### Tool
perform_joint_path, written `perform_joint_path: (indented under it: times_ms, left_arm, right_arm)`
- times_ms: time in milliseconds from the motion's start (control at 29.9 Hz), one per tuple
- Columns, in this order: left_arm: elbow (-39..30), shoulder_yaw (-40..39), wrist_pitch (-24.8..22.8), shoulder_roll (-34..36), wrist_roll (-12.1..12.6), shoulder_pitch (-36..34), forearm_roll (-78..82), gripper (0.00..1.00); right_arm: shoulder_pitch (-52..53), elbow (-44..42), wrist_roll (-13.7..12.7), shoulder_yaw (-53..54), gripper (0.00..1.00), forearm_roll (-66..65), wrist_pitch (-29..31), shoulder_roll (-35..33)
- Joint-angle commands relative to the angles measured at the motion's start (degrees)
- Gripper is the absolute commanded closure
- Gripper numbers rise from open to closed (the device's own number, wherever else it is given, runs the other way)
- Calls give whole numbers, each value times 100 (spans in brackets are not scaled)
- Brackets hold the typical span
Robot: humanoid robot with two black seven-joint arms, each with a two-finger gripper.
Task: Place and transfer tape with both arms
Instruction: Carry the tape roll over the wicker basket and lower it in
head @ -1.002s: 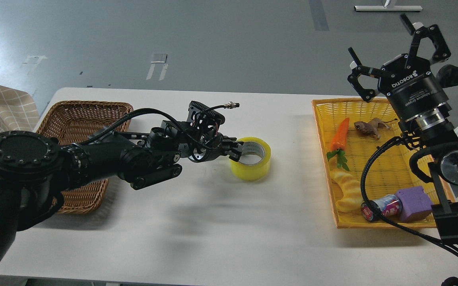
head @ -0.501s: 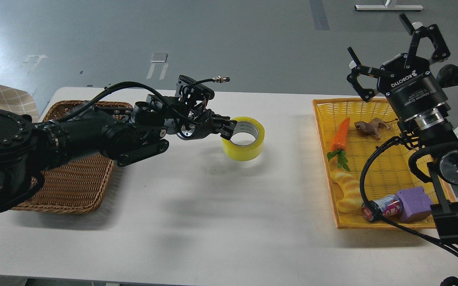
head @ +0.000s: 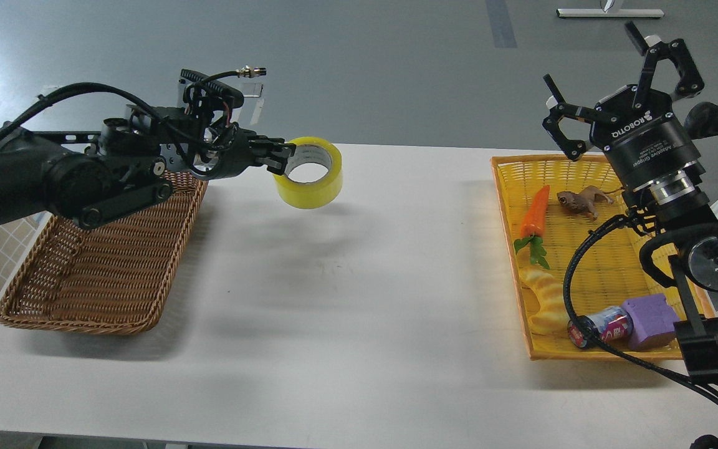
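My left gripper has the tape pinched through its wall — one finger inside the core, one outside on the near rim, closed tight on it. The roll hangs in the air above the white table, tilted with its open core facing me, just right of the wicker basket and clear of its rim. My right gripper is raised high over the yellow tray with its fingers spread wide, holding nothing, well apart from the tape. Step in hand, as I judge it: carry the roll left and set it down in the basket. To do it well I would hold the grip firm, since only one edge of the roll is caught and it could swing or twist out. Carry it high enough that the low edge of the roll passes over the basket's right wall, then lower over the middle of the weave, not near a wall. Level the roll before release so it lands flat — dropped on edge it may roll. Open only once it touches the weave. Right arm stays parked; no need to bring it closer.
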Motion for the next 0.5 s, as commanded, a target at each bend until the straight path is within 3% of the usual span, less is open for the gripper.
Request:
perform_joint_path:
  times_ms: [0, 468]
  left_arm:
    - [-16, 9, -3, 423, -116, -17, 9, 100]
    - [-16, 44, 6, 1812, -608, 115, 88, 100]
  right_arm:
    - [-1, -1, -9, -14, 0, 0, 0, -4]
    - [-80, -1, -9, -49, 0, 0, 0, 13]
